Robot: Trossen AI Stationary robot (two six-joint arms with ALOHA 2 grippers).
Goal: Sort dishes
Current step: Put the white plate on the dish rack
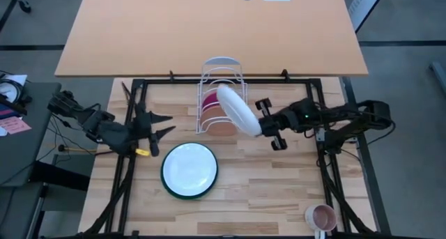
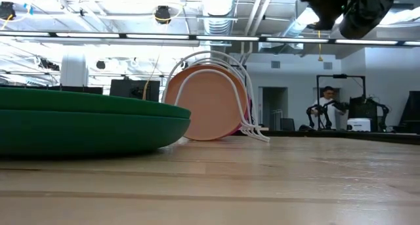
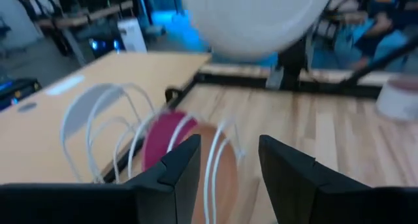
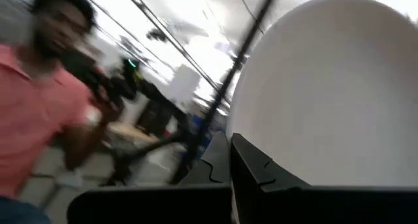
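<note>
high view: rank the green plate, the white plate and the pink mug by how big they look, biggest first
1. green plate, flat on the table.
2. white plate, held tilted and edge-on by the right gripper, so its real size is unsure.
3. pink mug, clearly smallest.

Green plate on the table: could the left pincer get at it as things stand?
Probably yes. The left pincer is open and empty beside the green plate, with nothing between; the right pincer holds the white plate above the rack.
</note>
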